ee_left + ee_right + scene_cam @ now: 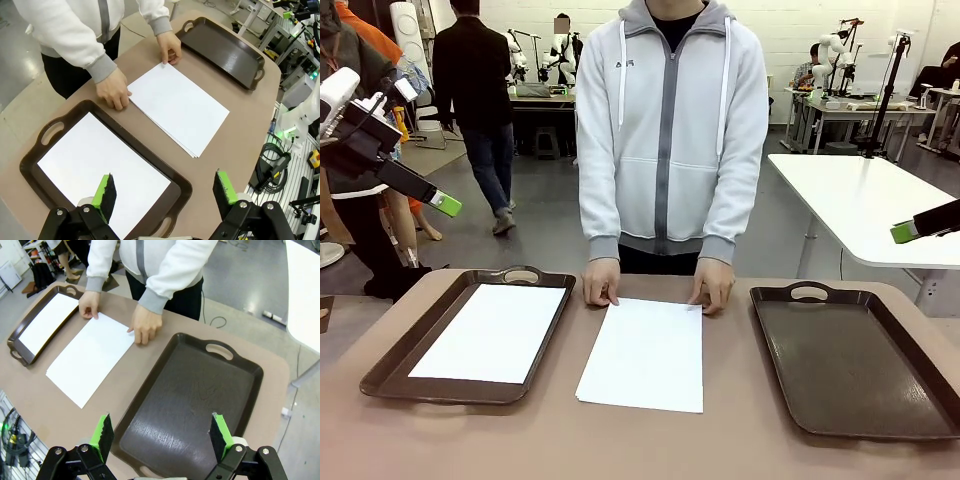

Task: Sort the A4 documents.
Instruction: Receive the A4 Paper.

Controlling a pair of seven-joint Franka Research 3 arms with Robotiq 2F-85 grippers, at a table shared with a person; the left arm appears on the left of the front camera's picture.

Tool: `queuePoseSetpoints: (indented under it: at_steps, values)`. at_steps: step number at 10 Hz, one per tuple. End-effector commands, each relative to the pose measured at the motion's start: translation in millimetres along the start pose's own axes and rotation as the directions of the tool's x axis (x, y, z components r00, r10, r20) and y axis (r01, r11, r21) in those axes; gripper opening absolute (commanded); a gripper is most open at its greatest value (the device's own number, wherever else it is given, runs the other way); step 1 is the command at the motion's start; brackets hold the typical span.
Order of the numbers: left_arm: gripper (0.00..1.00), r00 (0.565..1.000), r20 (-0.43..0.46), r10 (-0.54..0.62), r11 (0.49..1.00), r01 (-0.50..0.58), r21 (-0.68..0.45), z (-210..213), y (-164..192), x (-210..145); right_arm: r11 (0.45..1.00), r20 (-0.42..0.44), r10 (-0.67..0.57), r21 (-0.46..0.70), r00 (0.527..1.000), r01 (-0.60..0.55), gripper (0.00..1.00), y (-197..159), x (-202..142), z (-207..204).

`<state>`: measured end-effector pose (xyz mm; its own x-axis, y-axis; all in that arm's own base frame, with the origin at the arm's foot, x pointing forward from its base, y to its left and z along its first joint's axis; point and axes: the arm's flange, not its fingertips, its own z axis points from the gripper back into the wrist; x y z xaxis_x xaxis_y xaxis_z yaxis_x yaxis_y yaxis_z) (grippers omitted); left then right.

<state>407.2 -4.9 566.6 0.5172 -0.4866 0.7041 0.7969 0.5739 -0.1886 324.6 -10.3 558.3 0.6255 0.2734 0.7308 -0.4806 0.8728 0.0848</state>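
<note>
The left pincer is hanging, jaws apart, above the left tray, where one A4 sheet is lying flat, its long axis running near to far. In the counter's middle the stack of A4 documents is lying the same way, the person's hands resting on its far corners. Further right, the right pincer is hanging over the right tray, jaws apart.

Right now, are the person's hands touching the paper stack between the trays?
Touching. Left wrist view: one hand and the other hand press corners of the paper stack.
</note>
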Motion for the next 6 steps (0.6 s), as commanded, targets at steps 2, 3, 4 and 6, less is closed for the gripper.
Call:
queuePoseSetpoints:
  at_steps: [2, 3, 4, 6]
  values:
    - [1.0, 1.0, 0.001, -0.001, 1.0, 0.001, 0.001, 0.2, -0.4, 0.3, 1.0, 0.004, -0.002, 0.016, 1.0, 0.002, 1.0, -0.5, -0.5, -1.0]
    - [1.0, 1.0, 0.001, -0.001, 1.0, 0.001, 0.001, 0.2, -0.4, 0.3, 1.0, 0.004, -0.002, 0.016, 1.0, 0.002, 1.0, -0.5, -0.5, -1.0]
    - [1.0, 1.0, 0.001, -0.001, 1.0, 0.001, 0.001, 0.2, -0.4, 0.3, 1.0, 0.004, -0.002, 0.016, 1.0, 0.002, 1.0, -0.5, -0.5, -1.0]
    - [1.0, 1.0, 0.001, -0.001, 1.0, 0.001, 0.001, 0.2, -0.4, 0.3, 1.0, 0.004, -0.002, 0.016, 1.0, 0.002, 1.0, -0.5, -0.5, -1.0]
